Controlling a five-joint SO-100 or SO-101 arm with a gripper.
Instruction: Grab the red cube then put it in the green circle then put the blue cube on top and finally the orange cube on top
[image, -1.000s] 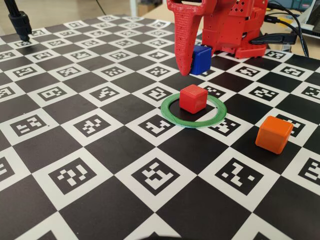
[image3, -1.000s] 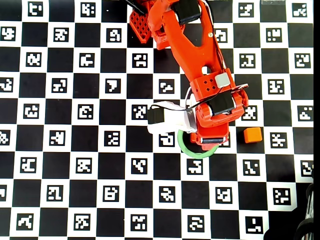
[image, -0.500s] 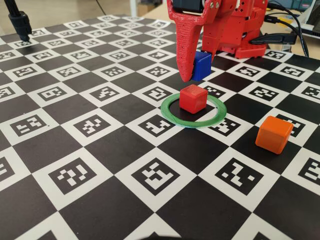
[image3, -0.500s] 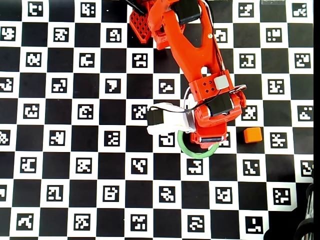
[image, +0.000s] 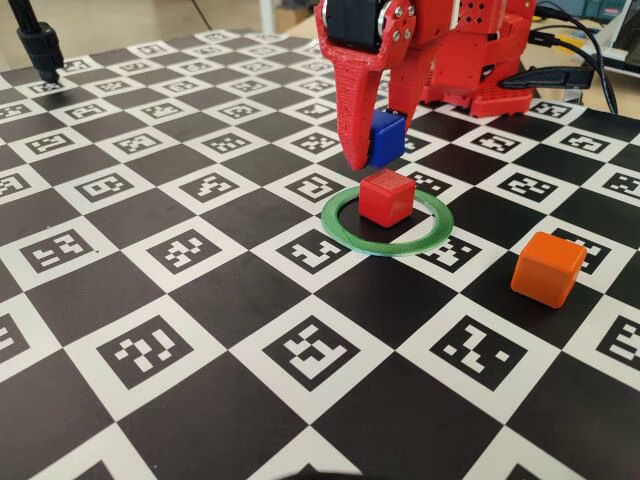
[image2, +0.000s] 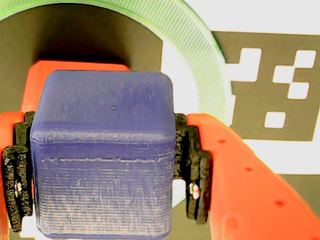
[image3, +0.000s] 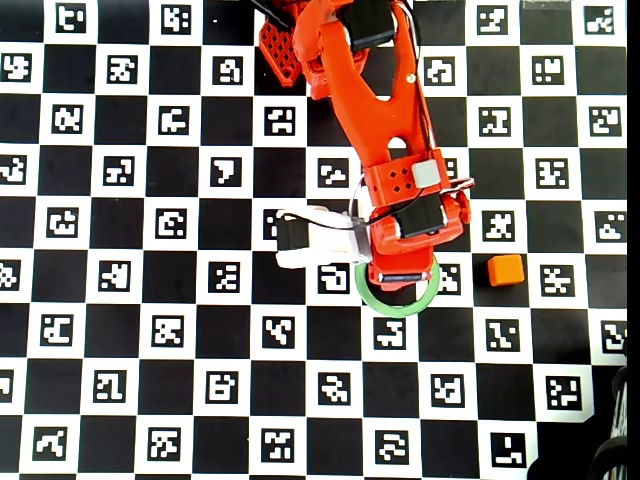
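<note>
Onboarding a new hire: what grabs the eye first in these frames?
The red gripper holds the blue cube in its jaws just above the red cube, which sits inside the green circle. The orange cube waits alone to the right in the fixed view, on the checkerboard marker table.

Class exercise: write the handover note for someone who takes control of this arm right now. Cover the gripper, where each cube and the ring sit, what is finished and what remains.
Gripper: shut on the blue cube, held just above the red cube, not yet resting on it.
Red cube: sits inside the green circle on the board.
Orange cube: alone on the board, to the right of the ring in the fixed view.
Done: red cube placed.
Left: lower and release the blue cube on the red one, then fetch the orange cube and stack it on top.
</note>
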